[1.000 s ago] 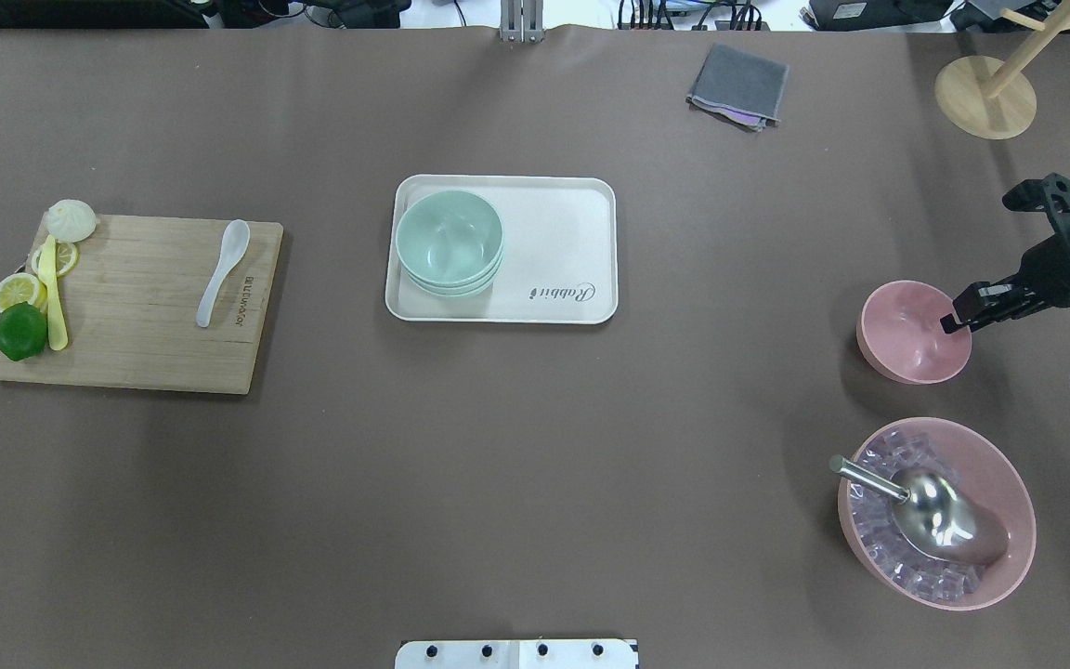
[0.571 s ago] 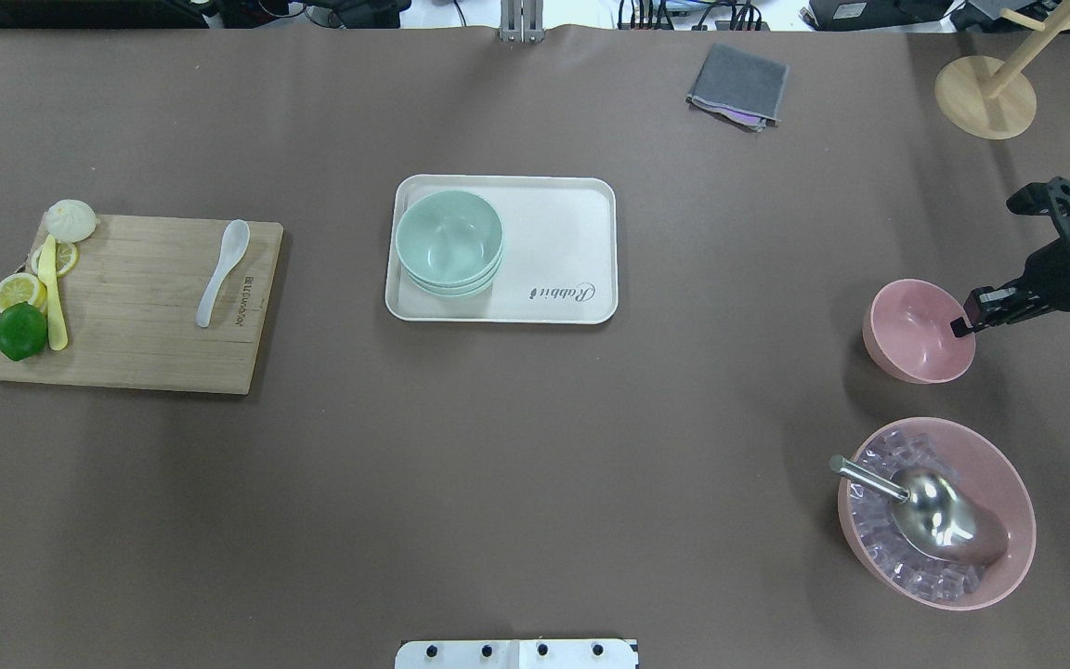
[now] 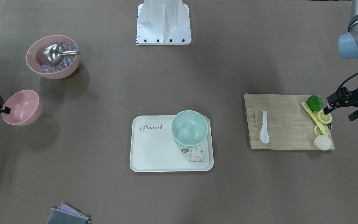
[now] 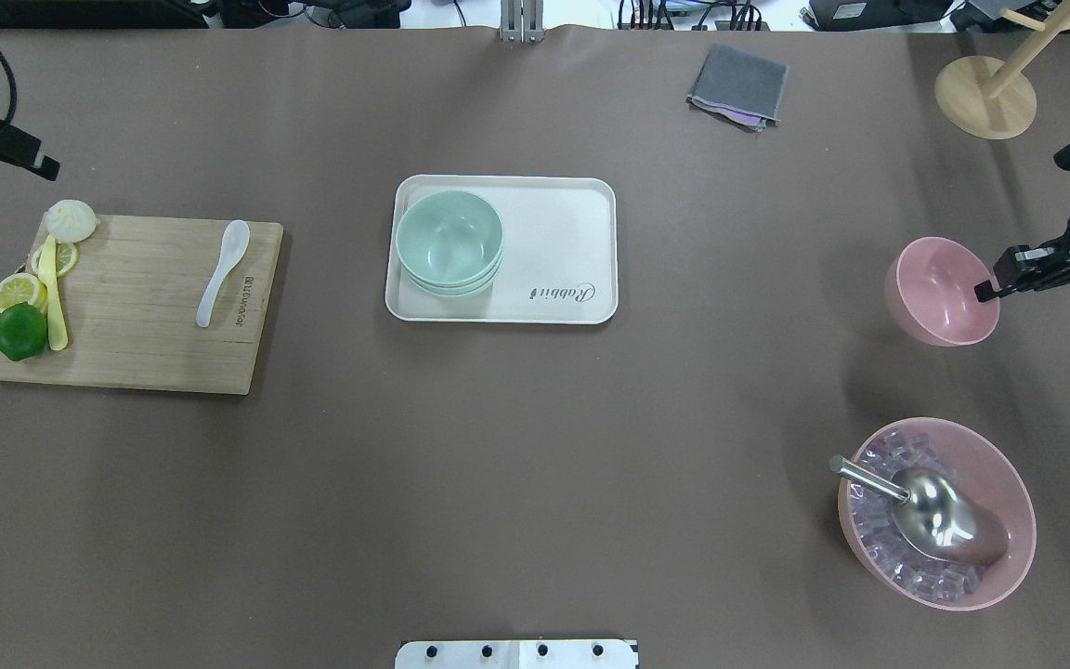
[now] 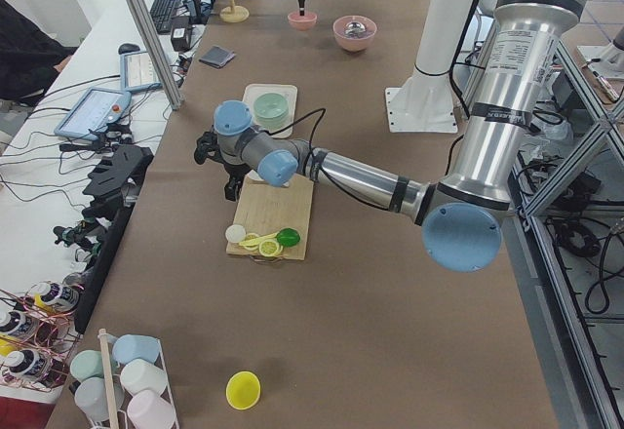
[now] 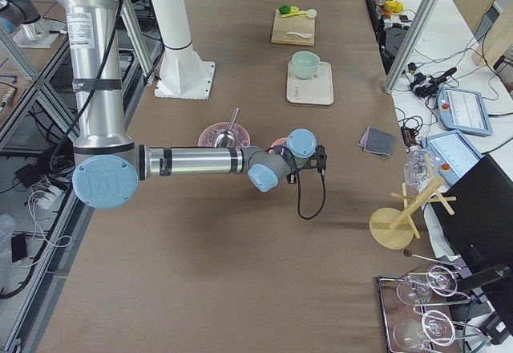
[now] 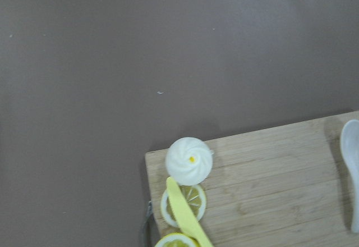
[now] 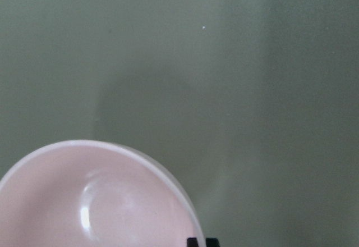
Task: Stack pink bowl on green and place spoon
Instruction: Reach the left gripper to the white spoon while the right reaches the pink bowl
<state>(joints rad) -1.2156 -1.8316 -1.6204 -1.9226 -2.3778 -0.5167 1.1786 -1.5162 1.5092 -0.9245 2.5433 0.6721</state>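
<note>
Now, right gripper [image 4: 984, 291]: my fingers are pressed together on the rim of the pink bowl [image 4: 939, 288], at the right edge of the overhead view, a little above the middle height.
Pink bowl: it hangs in my pinch, mouth up, off the table [image 4: 535, 465]; its shadow lies apart from it, lower in the frame. In my right wrist view it fills the lower left corner, and my black fingertips show at the bottom edge, against its rim.
Left gripper [image 4: 41, 165]: it hovers in the upper left corner of the overhead view, over the table near the bun [image 4: 71, 220]. Its fingers are spread wide.
Green bowls [image 4: 449, 237]: they are stacked in each other, in the left part of the white tray [image 4: 558, 232], at the middle of the frame.
Spoon [image 4: 222, 271]: white, it lies flat on the cutting board [image 4: 145, 344] in the left part of the frame, its scoop end toward the upper edge, apart from my left gripper. My left wrist view shows it only at the right edge.
Board's left side: the bun at the upper corner, then lemon slices [image 4: 18, 290], a yellow knife [image 4: 54, 297] and a lime [image 4: 20, 332].
Lower right of the frame: a large pink bowl [image 4: 1029, 534] with ice cubes and a metal scoop [image 4: 934, 511].
Upper edge, right of the middle: a folded grey cloth [image 4: 737, 85].
</note>
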